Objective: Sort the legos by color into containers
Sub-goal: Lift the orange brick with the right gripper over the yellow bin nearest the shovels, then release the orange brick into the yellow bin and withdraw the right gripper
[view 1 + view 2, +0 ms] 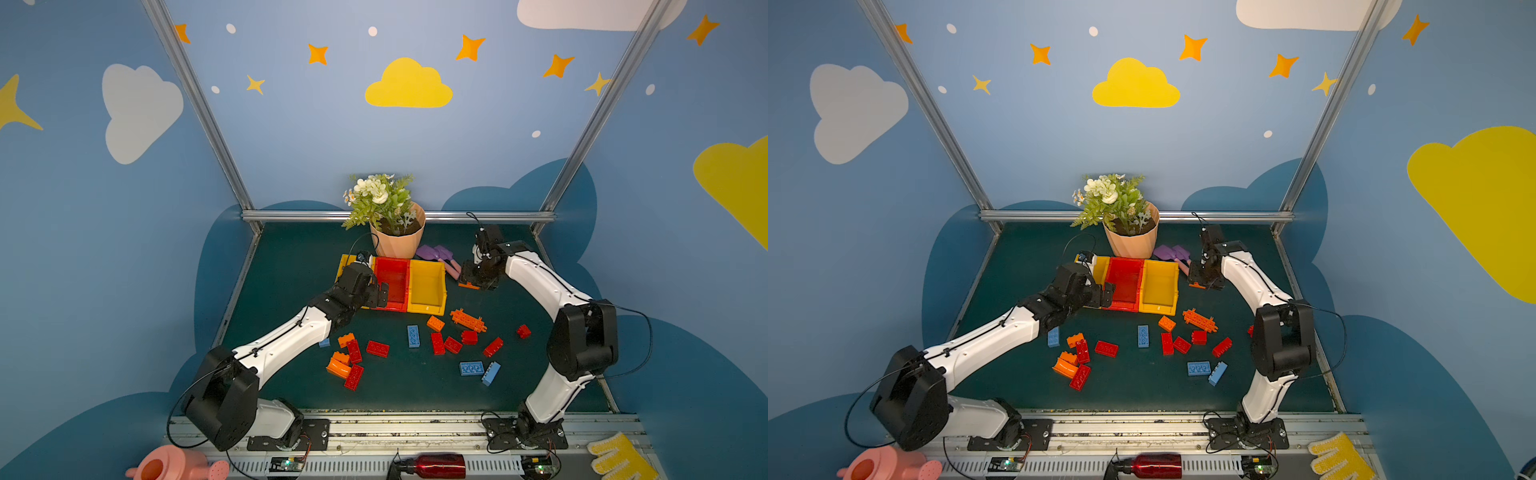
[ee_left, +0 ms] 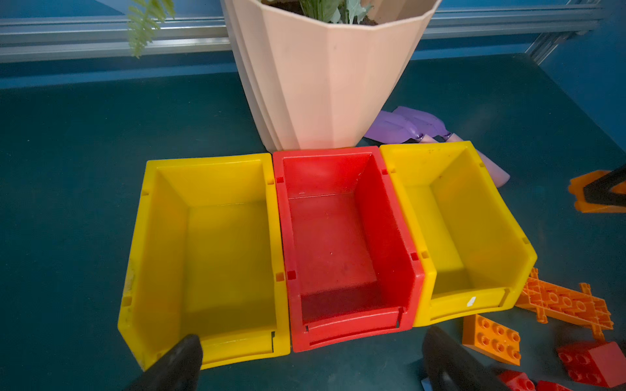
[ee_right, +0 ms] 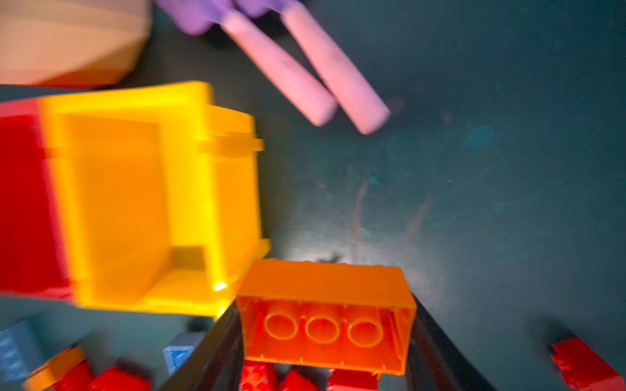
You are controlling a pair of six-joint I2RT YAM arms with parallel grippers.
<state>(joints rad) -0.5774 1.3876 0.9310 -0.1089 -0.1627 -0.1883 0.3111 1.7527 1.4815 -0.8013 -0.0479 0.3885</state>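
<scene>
Red metallic bottle lies closest, at 6 o'clock on the front rail. Pink plastic watering can at 7, yellow knitted glove at 5.

Both top views: on the dark green mat, three bins sit in a touching row toward 12. These are the left yellow open-top plastic bin, mostly hidden by the left arm, the red open-top plastic bin and the right yellow open-top plastic bin. Peach faceted flower pot is just behind the row, purple-and-pink toy shovels at 1. Left gripper hangs over the row's near edge, fingers spread, nothing between. Right gripper, at 3 o'clock of the right yellow bin, pinches an orange rectangular studded plastic brick. Loose red, orange and light-blue bricks are scattered from 7 to 4. Small orange studded brick is nearest the bins.

Left wrist view: spread fingertips frame the near walls of the left yellow and red bins. The pot crowds the red bin's far wall.

Right wrist view, blurred: jaws clamp the orange brick, hollow underside showing, just beside the right yellow bin's corner. It blocks the red bricks beneath.
</scene>
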